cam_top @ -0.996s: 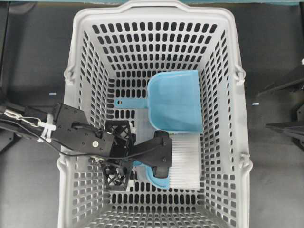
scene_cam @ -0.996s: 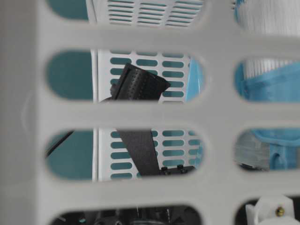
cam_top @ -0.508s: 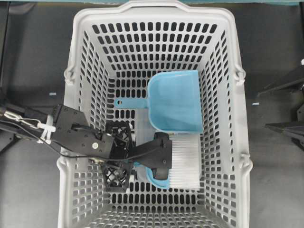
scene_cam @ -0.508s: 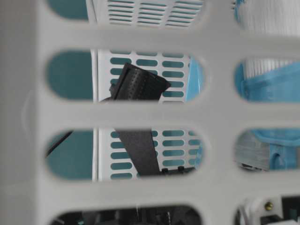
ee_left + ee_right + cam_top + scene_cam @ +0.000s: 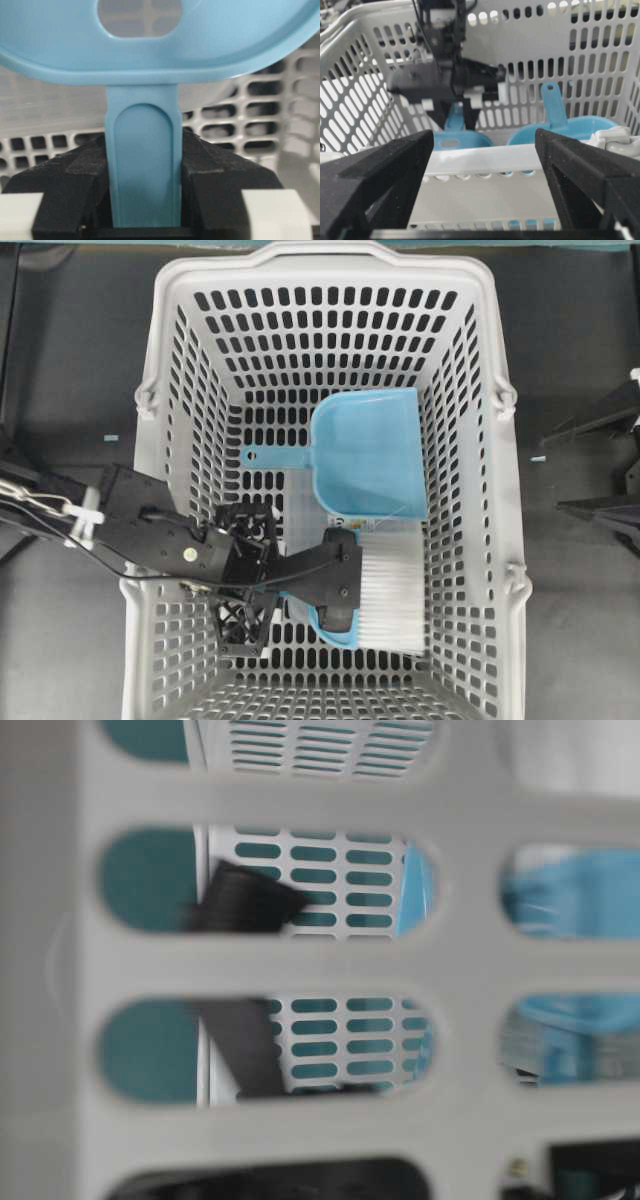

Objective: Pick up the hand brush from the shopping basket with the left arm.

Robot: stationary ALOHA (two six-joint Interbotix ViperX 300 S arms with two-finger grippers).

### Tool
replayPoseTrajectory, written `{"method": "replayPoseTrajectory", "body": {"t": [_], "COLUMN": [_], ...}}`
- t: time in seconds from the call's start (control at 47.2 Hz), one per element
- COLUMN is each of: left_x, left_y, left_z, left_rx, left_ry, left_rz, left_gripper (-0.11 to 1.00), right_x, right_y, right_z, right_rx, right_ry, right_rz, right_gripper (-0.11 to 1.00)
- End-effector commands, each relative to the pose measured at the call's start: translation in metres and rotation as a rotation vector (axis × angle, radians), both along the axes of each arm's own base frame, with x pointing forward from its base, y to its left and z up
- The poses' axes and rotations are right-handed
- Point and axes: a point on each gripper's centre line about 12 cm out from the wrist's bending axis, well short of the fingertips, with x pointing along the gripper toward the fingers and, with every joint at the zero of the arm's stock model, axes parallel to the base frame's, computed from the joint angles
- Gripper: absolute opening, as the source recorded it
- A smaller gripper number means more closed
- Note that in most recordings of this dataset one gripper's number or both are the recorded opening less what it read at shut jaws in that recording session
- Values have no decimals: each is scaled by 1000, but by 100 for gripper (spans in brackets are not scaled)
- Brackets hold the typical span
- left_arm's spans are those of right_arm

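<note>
The light-blue hand brush (image 5: 388, 590) lies low in the grey shopping basket (image 5: 320, 260), its white bristles toward the right wall. My left gripper (image 5: 338, 578) reaches in over the left wall and is shut on the brush's short handle. In the left wrist view the handle (image 5: 142, 175) is pinched between both black fingers (image 5: 215, 170), with the hang hole above. The right wrist view shows the left gripper (image 5: 455, 117) on the brush (image 5: 452, 140). My right gripper (image 5: 485, 150) is open and empty, outside the basket's right wall (image 5: 560, 468).
The matching light-blue dustpan (image 5: 365, 455) lies beside the brush, toward the basket's far end, handle pointing left; it also shows in the right wrist view (image 5: 565, 130). The basket's slotted walls (image 5: 300, 965) close in on all sides. Dark table surrounds the basket.
My left gripper and the held brush have shifted a little toward the basket's near end. The table-level view is now blurred by motion. The right gripper has not moved.
</note>
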Motion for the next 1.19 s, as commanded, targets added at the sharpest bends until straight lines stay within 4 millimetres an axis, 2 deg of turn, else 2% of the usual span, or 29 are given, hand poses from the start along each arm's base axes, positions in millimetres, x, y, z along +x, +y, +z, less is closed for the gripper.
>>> {"method": "replayPoseTrajectory", "body": {"t": [0.0, 0.191, 0.381, 0.487, 0.572, 1.165], "left_x": [6, 6, -1, -2, 1, 1], "left_y": [-3, -3, 9, 11, 11, 9], "left_z": [42, 117, 191, 215, 223, 218], "left_rx": [-20, -15, 4, -3, -8, -3], "left_ry": [-82, -77, -16, -35, -57, -41], "left_rz": [-1, 5, 41, 51, 50, 42], "left_gripper": [23, 23, 23, 23, 23, 23], "right_x": [2, 1, 1, 1, 1, 1], "right_y": [0, 1, 1, 1, 0, 1], "right_z": [3, 3, 4, 3, 3, 4], "right_rx": [7, 6, 6, 7, 7, 7], "right_ry": [-9, -12, -13, -12, -13, -15], "right_rz": [1, 2, 2, 2, 1, 2], "right_gripper": [78, 78, 78, 78, 78, 78]}}
